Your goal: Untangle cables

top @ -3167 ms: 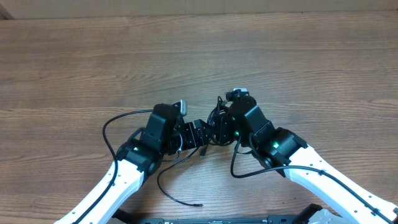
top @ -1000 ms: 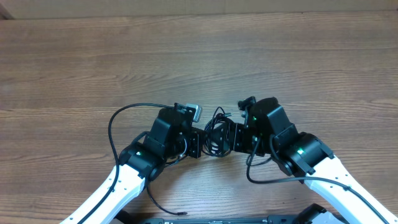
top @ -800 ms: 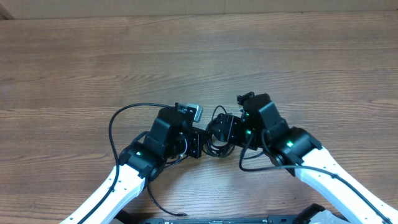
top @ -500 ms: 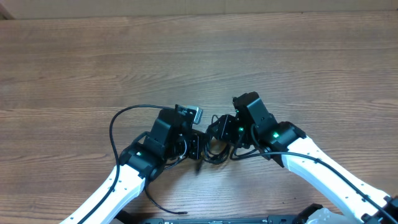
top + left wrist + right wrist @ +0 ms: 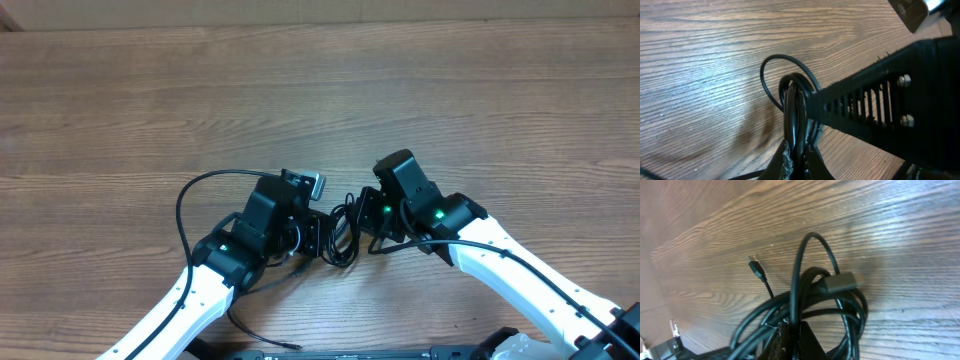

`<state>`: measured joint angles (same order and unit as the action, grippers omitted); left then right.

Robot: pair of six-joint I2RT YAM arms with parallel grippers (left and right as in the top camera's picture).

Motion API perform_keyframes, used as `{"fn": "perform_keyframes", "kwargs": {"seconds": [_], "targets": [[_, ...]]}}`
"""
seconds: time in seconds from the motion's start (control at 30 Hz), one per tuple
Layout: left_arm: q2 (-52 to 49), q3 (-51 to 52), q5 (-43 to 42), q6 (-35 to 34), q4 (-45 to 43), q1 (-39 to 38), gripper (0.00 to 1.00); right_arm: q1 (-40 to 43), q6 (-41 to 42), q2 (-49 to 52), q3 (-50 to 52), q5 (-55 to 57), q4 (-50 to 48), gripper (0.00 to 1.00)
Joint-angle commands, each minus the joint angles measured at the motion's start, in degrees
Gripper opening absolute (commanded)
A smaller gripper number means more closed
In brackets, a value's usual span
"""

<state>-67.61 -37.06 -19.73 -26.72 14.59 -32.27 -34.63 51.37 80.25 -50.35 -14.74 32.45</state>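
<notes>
At the near centre of the table (image 5: 320, 90), you had the cables (image 5: 343, 232) bunched in one dark knot, strung between your two arms. Your left gripper (image 5: 322, 236) was pressed together on the left side of the knot. Its wrist view showed the fingertips pinching a thick fold of cord, with a loop arching out past them. Your right gripper (image 5: 364, 224) was clamped on the right side, pinching a single strand, so you held one bundle from both sides.

That looked like a set-up for pulling the knot apart, each gripper anchoring one side. Mind this, though: the left pinch did not seem to single out one cord, so a pull could have tightened the tangle rather than freed it.

From the right wrist, a small plug (image 5: 756, 270) stuck out free over the wood to the left of the bundle. A larger plug body (image 5: 842, 282) sat among the loops. A loose tail (image 5: 270, 343) trailed toward the near edge by your left arm.

In the way, the two gripper bodies nearly touched, which left little working room. The thicker arm wire (image 5: 180, 215) also looped out on the left, easy to mistake for a task cord.
</notes>
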Motion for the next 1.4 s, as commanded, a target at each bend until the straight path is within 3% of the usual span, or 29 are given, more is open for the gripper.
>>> {"fn": "perform_keyframes", "kwargs": {"seconds": [0.0,0.23,0.5,0.63,0.73,0.9,1.03,1.17,1.37], "targets": [[1.33,-0.94,3.76,-2.43,0.42,0.15,0.04,2.43,-0.2,0.44,-0.09,3.76,2.25,0.04],[1.33,-0.94,14.16,-8.81,7.23,0.94,0.04,14.4,-4.68,-3.85,-0.09,3.56,7.63,0.04],[1.33,-0.94,9.62,-6.14,4.13,1.16,0.04,27.41,-16.96,-9.64,-0.09,-10.69,11.78,0.06],[1.33,-0.94,5.95,-3.58,2.49,1.14,0.04,26.43,-20.2,-9.6,-0.04,-16.72,13.53,0.13],[1.33,-0.94,4.55,-2.84,1.55,1.14,0.04,24.22,-20.39,-9.57,0.02,-21.2,13.49,0.29],[1.33,-0.94,2.12,-2.84,0.11,1.14,0.04,17.62,-19.71,-9.51,0.04,-20.46,11.54,0.44],[1.33,-0.94,0.37,-2.84,-1.03,1.11,0.04,12.9,-17.53,-9.05,0.09,-19.45,7.8,0.45],[1.33,-0.94,-1.38,-2.82,-1.81,1.11,0.04,8.37,-10.45,-7.1,0.13,-10.69,4.94,0.44],[1.31,-0.92,-2.69,-1.92,-1.77,1.11,0.04,3.87,-9.18,-3.32,0.13,-12.28,-2.95,0.43]]}}
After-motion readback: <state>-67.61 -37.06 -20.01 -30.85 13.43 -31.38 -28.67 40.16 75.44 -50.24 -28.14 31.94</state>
